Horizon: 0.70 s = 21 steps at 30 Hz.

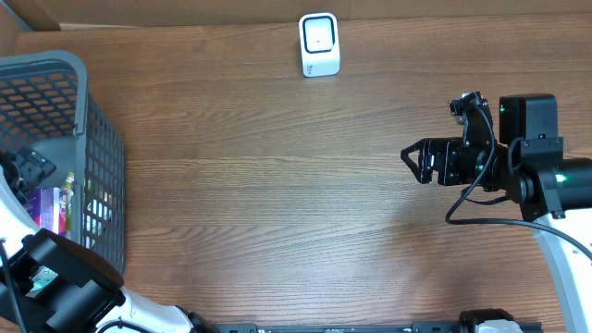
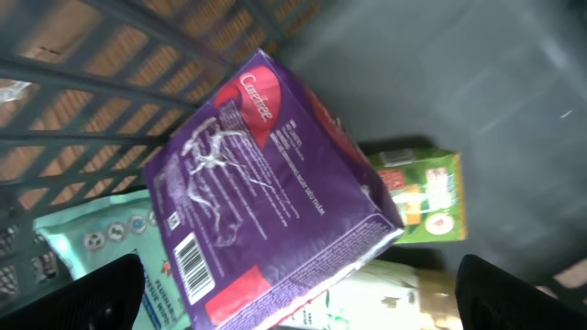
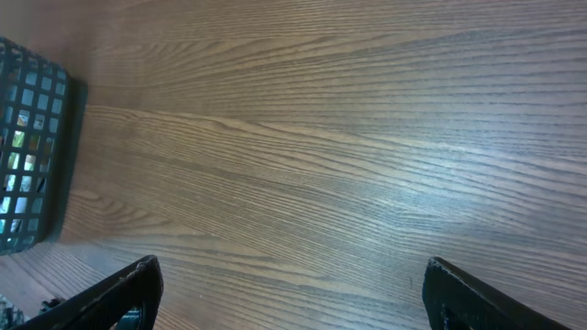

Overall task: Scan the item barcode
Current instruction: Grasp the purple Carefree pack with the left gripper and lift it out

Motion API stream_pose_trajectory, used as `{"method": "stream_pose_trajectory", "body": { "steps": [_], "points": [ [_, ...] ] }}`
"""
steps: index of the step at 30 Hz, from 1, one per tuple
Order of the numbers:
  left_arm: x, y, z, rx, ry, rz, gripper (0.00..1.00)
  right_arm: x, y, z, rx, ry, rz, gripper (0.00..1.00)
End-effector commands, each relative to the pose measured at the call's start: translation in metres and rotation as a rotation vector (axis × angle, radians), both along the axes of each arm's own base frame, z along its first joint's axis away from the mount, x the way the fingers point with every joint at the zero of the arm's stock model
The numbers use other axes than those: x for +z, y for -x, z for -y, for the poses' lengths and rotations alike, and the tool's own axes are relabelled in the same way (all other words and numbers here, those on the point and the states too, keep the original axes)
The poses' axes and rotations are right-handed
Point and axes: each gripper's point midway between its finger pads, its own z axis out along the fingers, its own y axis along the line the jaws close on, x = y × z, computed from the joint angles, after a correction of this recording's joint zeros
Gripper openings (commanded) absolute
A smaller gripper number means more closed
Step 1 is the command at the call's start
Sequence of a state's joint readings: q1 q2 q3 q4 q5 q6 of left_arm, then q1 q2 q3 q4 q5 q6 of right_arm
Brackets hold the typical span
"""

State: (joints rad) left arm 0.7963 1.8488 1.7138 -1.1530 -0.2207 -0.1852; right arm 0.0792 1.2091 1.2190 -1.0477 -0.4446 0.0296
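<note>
In the left wrist view a purple Carefree pack [image 2: 266,174] lies tilted on top of other goods inside the grey basket [image 1: 55,88], its barcode [image 2: 188,261] facing up. My left gripper [image 2: 307,307] hangs open just over the pack's lower end, its fingertips [image 2: 101,293] wide on either side and not touching it. From overhead the pack [image 1: 51,208] shows as a purple patch in the basket. My right gripper [image 1: 413,162] is open over bare wood at the right, nothing between its fingers [image 3: 124,293]. A white scanner [image 1: 319,43] stands at the table's far edge.
Under the purple pack lie a green box [image 2: 431,197], a mint-green pack [image 2: 92,234] and a white-and-green pack [image 2: 394,289]. The basket's mesh walls [image 2: 110,101] close in around the left gripper. The basket's corner [image 3: 27,147] shows at the left of the right wrist view.
</note>
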Motion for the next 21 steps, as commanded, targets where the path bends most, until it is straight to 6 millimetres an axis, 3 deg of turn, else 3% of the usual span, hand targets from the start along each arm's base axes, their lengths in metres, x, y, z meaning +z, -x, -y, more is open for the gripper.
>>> {"method": "stream_pose_trajectory", "body": {
  "steps": [1,4,8,11,13,15,17,20,21],
  "points": [
    [-0.028,0.007,0.008,-0.112,0.031,-0.099,0.99,0.012,-0.003,-0.001,0.004,-0.005,0.037,0.91],
    [-0.046,0.01,0.014,-0.145,0.046,-0.124,0.95,0.013,-0.005,-0.002,0.004,-0.006,0.047,0.91],
    [-0.056,0.009,0.015,-0.155,0.043,-0.128,0.88,0.014,-0.006,-0.002,0.004,-0.006,0.054,0.91],
    [-0.056,0.008,0.01,-0.151,0.02,-0.126,0.69,0.014,-0.005,-0.002,0.004,-0.006,0.051,0.92],
    [-0.055,0.008,0.008,-0.147,0.008,-0.13,0.51,0.014,-0.005,-0.002,0.004,-0.006,0.05,0.92],
    [-0.055,0.008,0.007,-0.147,0.006,-0.129,0.43,0.014,-0.005,-0.002,0.004,-0.006,0.051,0.91],
    [-0.055,0.008,0.007,-0.147,0.005,-0.13,0.45,0.014,-0.005,-0.002,0.004,-0.006,0.05,0.92],
    [-0.057,0.012,0.004,-0.14,-0.007,-0.158,0.75,0.013,-0.004,-0.002,0.004,-0.005,0.042,0.92],
    [-0.06,0.012,0.003,-0.14,-0.007,-0.165,0.79,0.012,-0.003,-0.001,0.004,-0.005,0.04,0.92]
  ]
}}
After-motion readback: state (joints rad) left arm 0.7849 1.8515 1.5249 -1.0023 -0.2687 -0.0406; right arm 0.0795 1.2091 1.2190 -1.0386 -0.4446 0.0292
